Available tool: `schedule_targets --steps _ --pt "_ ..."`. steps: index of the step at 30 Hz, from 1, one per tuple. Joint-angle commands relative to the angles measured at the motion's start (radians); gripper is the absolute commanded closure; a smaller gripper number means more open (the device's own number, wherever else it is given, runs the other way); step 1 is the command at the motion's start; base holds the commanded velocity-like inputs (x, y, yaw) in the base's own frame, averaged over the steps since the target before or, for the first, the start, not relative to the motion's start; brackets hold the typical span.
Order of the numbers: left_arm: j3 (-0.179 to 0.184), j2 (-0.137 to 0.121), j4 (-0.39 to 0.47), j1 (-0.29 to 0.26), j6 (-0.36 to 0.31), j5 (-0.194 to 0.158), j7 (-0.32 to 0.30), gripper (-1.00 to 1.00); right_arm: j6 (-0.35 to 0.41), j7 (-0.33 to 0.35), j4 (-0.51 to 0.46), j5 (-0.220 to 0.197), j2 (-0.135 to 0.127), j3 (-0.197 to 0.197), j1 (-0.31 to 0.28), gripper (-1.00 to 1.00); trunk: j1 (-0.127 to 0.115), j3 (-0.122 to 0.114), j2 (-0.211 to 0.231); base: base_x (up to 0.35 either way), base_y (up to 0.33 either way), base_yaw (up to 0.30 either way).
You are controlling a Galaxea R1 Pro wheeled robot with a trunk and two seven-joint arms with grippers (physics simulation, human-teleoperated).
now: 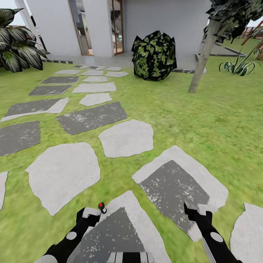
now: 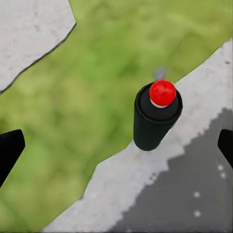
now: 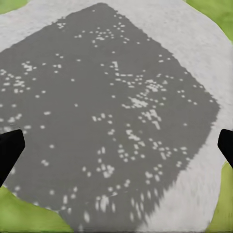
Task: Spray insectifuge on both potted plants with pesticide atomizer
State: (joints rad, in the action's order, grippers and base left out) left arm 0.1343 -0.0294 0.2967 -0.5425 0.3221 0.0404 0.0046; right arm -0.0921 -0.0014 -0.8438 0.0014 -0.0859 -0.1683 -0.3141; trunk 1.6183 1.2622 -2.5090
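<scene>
1. Lawn (image 1: 219,120): one green expanse across the garden in the head view.
2. House wall (image 1: 164,22): one pale building at 12 o'clock, with two tall doorways (image 1: 117,25).
3. Paving stones (image 1: 126,138): well over a dozen irregular slabs, some light grey and some dark and speckled. They run from 6 o'clock up towards 11 o'clock.
4. Bush (image 1: 154,55): one rounded, dark, mottled shrub at 12 o'clock, in front of the wall.
5. Tree trunk (image 1: 202,54): one leaning trunk at 2 o'clock, with dark foliage above it.
6. Palm (image 1: 18,47): one broad-leaved clump at 10 o'clock.
7. Spiky clump (image 1: 237,66): one thin-leaved tuft at 2 o'clock.
8. Left gripper (image 1: 89,216): one, at 7 o'clock. In the left wrist view its two black fingers (image 2: 9,148) are spread wide at the frame edges and touch nothing.
9. Right gripper (image 1: 197,214): one, at 5 o'clock. Its fingers (image 3: 9,148) are likewise spread wide, over a dark speckled slab (image 3: 111,111).
10. Pesticide atomizer (image 1: 102,208): one small, dark cylinder with a round red top. It stands at 6 o'clock on the rim of the nearest slab, where stone meets grass, just ahead of the left gripper. In the left wrist view the bottle (image 2: 156,115) lies between the parted fingers, apart from both.
</scene>
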Motion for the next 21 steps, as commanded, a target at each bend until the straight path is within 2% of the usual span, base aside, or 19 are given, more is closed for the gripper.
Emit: schedule_targets --steps 1,17,21 --pt "0.003 0.000 -0.001 -0.001 0.003 0.004 0.000 -1.00 -0.003 0.000 0.000 0.000 0.000 0.000 0.000 -1.00 0.000 0.006 -0.001 0.000 0.000 0.000" --pt "0.008 0.000 -0.001 -0.004 0.003 0.004 -0.001 -1.00 -0.003 0.000 0.000 0.000 0.000 0.000 0.000 -1.00 0.007 0.094 -0.004 0.000 0.000 0.000" --pt "0.008 0.000 -0.001 -0.004 0.003 0.004 -0.001 -1.00 -0.003 0.000 0.000 0.000 0.000 0.000 0.000 -1.00 0.007 0.099 -0.004 0.000 0.000 0.000"
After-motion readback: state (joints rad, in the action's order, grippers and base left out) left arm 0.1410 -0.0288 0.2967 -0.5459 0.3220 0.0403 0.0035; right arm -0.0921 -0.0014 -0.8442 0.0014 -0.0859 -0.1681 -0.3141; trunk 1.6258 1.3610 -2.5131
